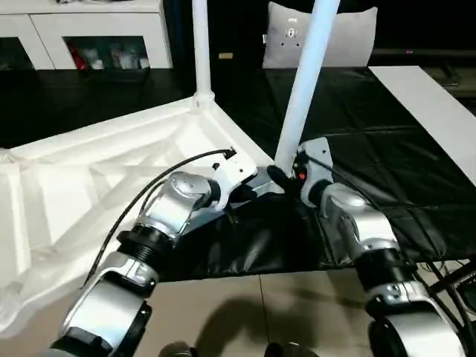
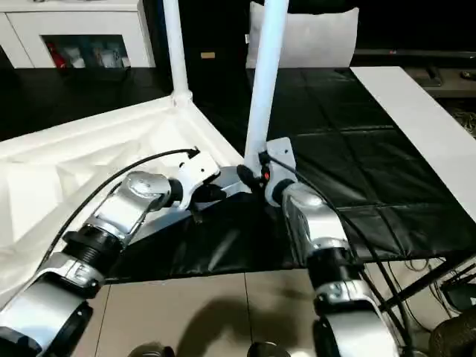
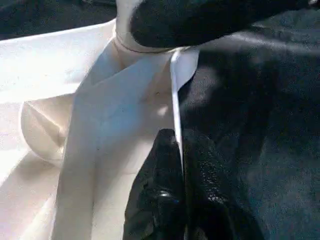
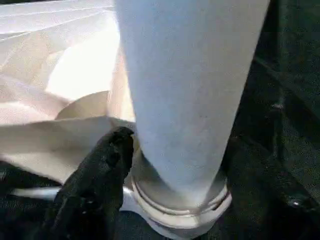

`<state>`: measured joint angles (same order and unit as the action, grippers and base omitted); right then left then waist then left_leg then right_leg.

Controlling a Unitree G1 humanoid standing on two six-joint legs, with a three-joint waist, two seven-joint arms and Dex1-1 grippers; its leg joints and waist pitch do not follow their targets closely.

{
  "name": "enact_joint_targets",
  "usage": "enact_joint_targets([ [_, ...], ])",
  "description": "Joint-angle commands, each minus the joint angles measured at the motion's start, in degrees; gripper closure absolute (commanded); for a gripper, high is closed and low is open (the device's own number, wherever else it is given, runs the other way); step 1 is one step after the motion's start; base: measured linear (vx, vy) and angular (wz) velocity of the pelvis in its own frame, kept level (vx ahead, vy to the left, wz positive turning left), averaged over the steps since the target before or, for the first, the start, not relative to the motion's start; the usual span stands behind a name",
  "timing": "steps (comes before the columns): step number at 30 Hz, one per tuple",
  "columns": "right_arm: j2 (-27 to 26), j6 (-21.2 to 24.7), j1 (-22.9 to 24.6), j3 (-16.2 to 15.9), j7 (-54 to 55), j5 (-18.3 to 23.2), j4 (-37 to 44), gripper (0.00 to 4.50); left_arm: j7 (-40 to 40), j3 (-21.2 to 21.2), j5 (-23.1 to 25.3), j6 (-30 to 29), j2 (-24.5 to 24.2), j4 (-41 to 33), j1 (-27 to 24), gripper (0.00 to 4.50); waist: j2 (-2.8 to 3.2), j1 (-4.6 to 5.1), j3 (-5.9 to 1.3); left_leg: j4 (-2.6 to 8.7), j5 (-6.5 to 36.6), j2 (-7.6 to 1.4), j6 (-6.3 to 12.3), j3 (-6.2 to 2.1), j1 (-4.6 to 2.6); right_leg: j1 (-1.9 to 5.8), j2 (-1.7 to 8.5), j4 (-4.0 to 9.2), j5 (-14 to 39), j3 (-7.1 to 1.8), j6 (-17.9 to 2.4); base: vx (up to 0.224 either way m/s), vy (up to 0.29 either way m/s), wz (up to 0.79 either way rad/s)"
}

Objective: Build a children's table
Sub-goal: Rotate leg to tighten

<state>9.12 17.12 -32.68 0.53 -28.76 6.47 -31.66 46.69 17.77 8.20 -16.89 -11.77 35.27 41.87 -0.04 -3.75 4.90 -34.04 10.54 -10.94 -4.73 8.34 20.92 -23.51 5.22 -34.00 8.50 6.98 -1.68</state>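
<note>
Table top [image 1: 89, 186] lies underside-up at the left on the mat [image 1: 357, 149]. One leg [image 1: 201, 52] stands at its far corner, another leg [image 1: 305, 82] at the near right corner. Cabinet [image 1: 97, 33] far left, pillow [image 1: 335, 37] far behind.

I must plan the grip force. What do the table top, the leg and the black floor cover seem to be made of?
Table top: likely moulded white plastic, matt, with thin ribs.
Leg: the same plastic by its look, smooth, tapered.
Floor cover: thin glossy black sheet, perhaps plastic film; it wrinkles and shines.
</note>
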Motion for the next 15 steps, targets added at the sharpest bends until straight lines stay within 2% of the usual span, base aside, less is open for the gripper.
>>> enact_joint_targets([
  [1, 3.6, -1.2, 1.8, -0.6, -6.1, 0.7, 1.2, 1.06, 2.4, 0.6, 1.1, 2.7, -2.7, -1.6, -0.5, 4.5, 0.22, -0.38, -4.43, 4.01, 10.6, -1.79, 3.72, 0.16, 0.18, 3.92, 3.66, 4.35, 16.3, -3.28, -10.7, 0.0, 0.0, 0.0],
  [3, 4.7, -2.1, 2.2, -1.1, -7.8, 0.5, 1.3, 0.89, 2.9, 0.8, 1.1, 3.0, -3.2, -1.4, -0.7, 4.5, 0.09, -0.36, -4.41, 3.96, 11.2, -1.7, 3.84, 0.23, 0.18, 3.98, 3.61, 4.47, 17.0, -3.24, -10.5, 0.0, 0.0, 0.0],
  [4, 7.4, -4.0, 3.1, -1.5, -11.8, 0.5, 1.9, 0.81, 4.8, 1.3, 1.0, 5.3, -4.6, -1.1, -1.1, 4.5, 0.22, -0.38, -4.35, 4.05, 12.0, -1.7, 3.54, 0.17, 0.11, 3.94, 3.63, 4.69, 19.0, -3.13, -10.0, 0.0, 0.0, 0.0],
  [5, 7.4, -4.0, 3.1, -1.5, -11.8, 0.5, 1.9, 0.71, 4.8, 1.3, 1.0, 5.3, -4.6, -1.1, -1.1, 4.5, 0.17, -0.44, -4.37, 3.99, 12.5, -1.68, 3.61, 0.21, 0.05, 3.93, 3.65, 4.83, 19.7, -3.13, -9.7, 0.0, 0.0, 0.0],
  [6, 9.6, -5.2, 4.0, -1.6, -15.5, 1.2, 2.9, 0.71, 7.5, 1.9, 0.4, 7.6, -5.8, -1.2, -1.6, 4.5, 0.18, -0.46, -4.32, 4.02, 12.6, -1.7, 3.59, 0.21, 0.05, 3.92, 3.7, 4.89, 20.2, -3.18, -9.5, 0.0, 0.0, 0.0],
  [9, 13.9, -6.4, 5.4, -2.4, -23.0, 2.2, 4.7, 0.33, 12.8, 2.9, -0.7, 9.9, -7.8, -1.7, -2.3, 4.5, 0.18, -0.63, -4.34, 3.96, 12.3, -1.78, 4.37, 0.22, 0.12, 3.9, 3.68, 4.77, 19.6, -3.26, -9.6, 0.0, 0.0, 0.0],
  [11, 14.8, -6.5, 5.6, -2.8, -24.4, 2.3, 5.0, 0.33, 13.9, 3.1, -0.9, 11.2, -8.3, -1.9, -2.5, 4.5, 0.06, -0.73, -4.42, 3.94, 12.0, -1.85, 4.72, 0.26, 0.1, 3.92, 3.61, 4.65, 18.9, -3.21, -10.3, 0.0, 0.0, 0.0],
  [12, 16.9, -7.2, 6.1, -3.2, -29.1, 3.4, 6.2, 0.33, 17.4, 3.5, -1.9, 13.8, -9.5, -2.3, -3.0, 4.5, 0.1, -0.75, -4.39, 3.95, 11.9, -1.86, 4.73, 0.27, 0.09, 3.86, 3.61, 4.61, 19.0, -3.21, -10.4, 0.0, 0.0, 0.0],
  [15, 18.6, -8.6, 6.3, -3.8, -33.4, 4.2, 6.9, 0.33, 20.1, 4.2, -2.1, 15.9, -10.6, -2.3, -3.1, 4.5, 0.17, -1.35, -4.45, 3.96, 12.4, -2.16, 5.06, 0.33, -0.05, 3.74, 3.72, 4.66, 19.4, -3.22, -10.8, 0.0, 0.0, 0.0],
])
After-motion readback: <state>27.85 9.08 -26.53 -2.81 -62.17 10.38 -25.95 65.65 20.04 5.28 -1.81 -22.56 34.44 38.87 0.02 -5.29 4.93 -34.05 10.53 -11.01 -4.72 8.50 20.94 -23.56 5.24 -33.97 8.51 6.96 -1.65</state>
